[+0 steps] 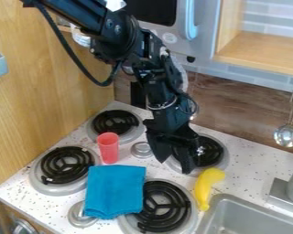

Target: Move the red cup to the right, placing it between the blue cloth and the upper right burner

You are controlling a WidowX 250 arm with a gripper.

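The black gripper (175, 166) hangs over the left edge of the back right burner (216, 157), its two fingers apart and pointing down, nothing visible between them. A yellow banana-like object (204, 187) stands out just right of and below it, between the burners and the sink. To the gripper's left is a red cup (108, 147), upright on the white stovetop. A folded blue cloth (115, 191) lies in front of the cup and overlaps the edge of the front right burner (164, 208).
Two more black coil burners are on the left, at the back (115, 122) and front (64, 165). Metal knobs (141, 150) sit among the burners. A grey sink (237, 217) with a faucet base (286, 194) is at lower right. Metal utensils (286, 135) hang on the back wall.
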